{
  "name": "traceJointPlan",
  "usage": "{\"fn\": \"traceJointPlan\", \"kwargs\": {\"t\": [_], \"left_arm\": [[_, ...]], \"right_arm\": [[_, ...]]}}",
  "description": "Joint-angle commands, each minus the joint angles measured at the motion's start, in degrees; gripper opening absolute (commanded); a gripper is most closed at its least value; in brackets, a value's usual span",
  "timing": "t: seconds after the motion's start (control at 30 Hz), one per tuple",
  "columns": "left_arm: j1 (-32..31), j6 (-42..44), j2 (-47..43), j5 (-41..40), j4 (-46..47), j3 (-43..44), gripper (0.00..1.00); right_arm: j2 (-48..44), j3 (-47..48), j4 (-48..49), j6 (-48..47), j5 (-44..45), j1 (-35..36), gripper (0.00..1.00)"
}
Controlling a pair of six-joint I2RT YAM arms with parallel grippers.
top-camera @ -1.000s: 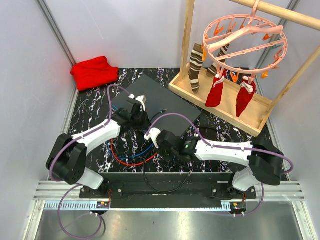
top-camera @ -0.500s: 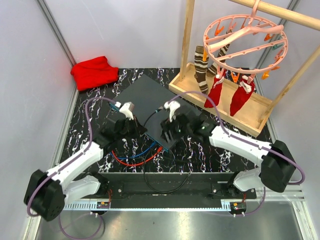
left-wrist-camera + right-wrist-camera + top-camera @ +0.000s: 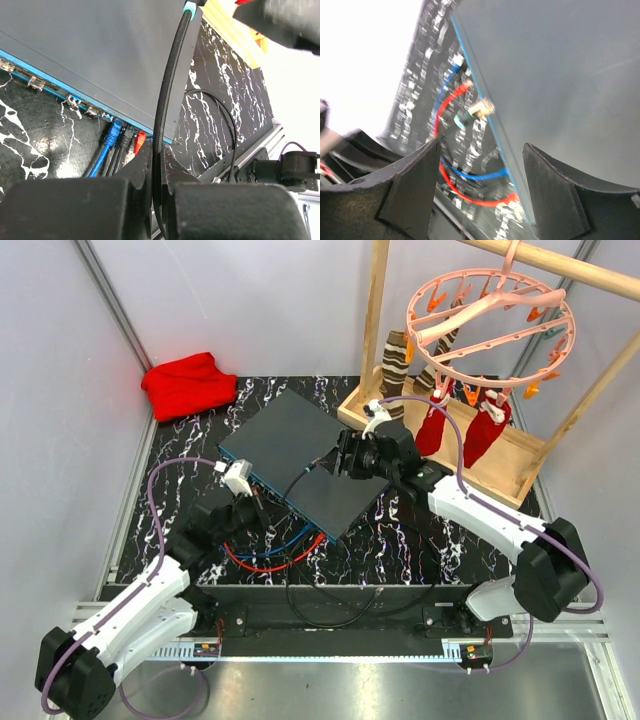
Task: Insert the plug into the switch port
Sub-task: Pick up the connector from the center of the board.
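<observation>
On the black marbled table (image 3: 175, 480), the switch (image 3: 300, 450) lies flat near the middle. Its teal front edge (image 3: 50, 87) is turned toward the left arm, and a blue lead (image 3: 112, 137) and a red lead (image 3: 139, 141) are seated in sockets with a black lead between them. Left tool (image 3: 157, 162): fingers together, clamped on the black braided cable (image 3: 167, 90), which rises from the grip and crosses the switch's top face toward the right tool (image 3: 345, 462). Right tool: fingers (image 3: 415, 185) apart with nothing between them, poised over the lid near the front edge. Plug (image 3: 479, 108): gold tip with a teal collar, seen in the right wrist view against that edge; whether it touches the switch cannot be told. A red cloth (image 3: 188, 385) sits at the far left corner, a wooden rack (image 3: 440, 455) at the far right.
</observation>
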Motion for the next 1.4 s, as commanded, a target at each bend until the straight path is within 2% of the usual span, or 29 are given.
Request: {"fn": "traceJointPlan", "kwargs": {"t": [0.0,0.3,0.43,0.67,0.7,0.77,0.8,0.83,0.87,0.93,0.97,1.1,1.13,1.2,1.37], "left_arm": [[0.0,-0.4,-1.8,2.7,4.2,-0.8,0.0],[-0.1,-0.2,-2.3,4.1,7.0,-1.1,0.0],[0.0,0.2,-2.0,5.0,7.2,-1.1,0.0],[-0.1,0.1,-1.3,6.1,8.6,-1.5,0.0],[-0.1,0.1,-1.1,6.1,8.6,-1.5,0.0],[0.0,0.2,-0.7,6.2,8.7,-1.7,0.0],[-0.1,0.3,-0.7,6.1,8.9,-1.8,0.0],[0.0,0.4,-0.8,5.8,8.7,-1.8,0.0],[0.0,1.3,-0.9,5.5,8.6,-1.8,0.04],[-0.1,3.1,-1.1,3.3,6.1,-0.5,0.23],[-0.1,5.9,-1.2,2.1,4.9,0.4,0.36],[-0.2,15.6,-0.9,-4.5,-1.6,5.7,0.65],[-1.0,17.6,-0.6,-6.6,-2.2,7.5,0.69],[-2.6,22.7,0.7,-11.2,-2.2,9.3,0.72],[-13.5,35.9,7.0,-22.9,0.4,15.7,0.73]], "right_arm": [[2.1,0.5,9.9,8.2,-2.6,-0.5,0.75],[7.1,-0.2,13.6,14.1,-1.7,-1.3,0.7],[7.7,-1.7,17.4,15.7,-4.1,-2.2,0.63],[8.7,-2.9,20.6,17.6,-6.7,-3.0,0.36],[8.7,-3.0,21.3,17.7,-6.9,-3.1,0.27],[8.8,-3.2,21.5,18.3,-7.8,-3.2,0.2],[8.8,-3.2,21.5,18.3,-8.0,-3.2,0.1],[8.8,-3.2,21.5,18.5,-8.4,-3.2,0.06],[8.6,-3.5,21.5,18.5,-8.5,-3.3,0.0],[8.0,-3.3,20.4,18.6,-8.6,-3.2,0.0],[7.8,-3.1,19.3,18.5,-8.5,-3.2,0.0],[6.5,-1.9,11.8,17.2,-7.6,-3.2,0.0],[5.8,-1.6,10.7,17.0,-7.1,-3.2,0.0],[5.4,-1.5,7.8,17.0,-6.1,-3.2,0.0],[4.7,-0.7,4.1,17.4,-5.8,-3.2,0.0]]}}
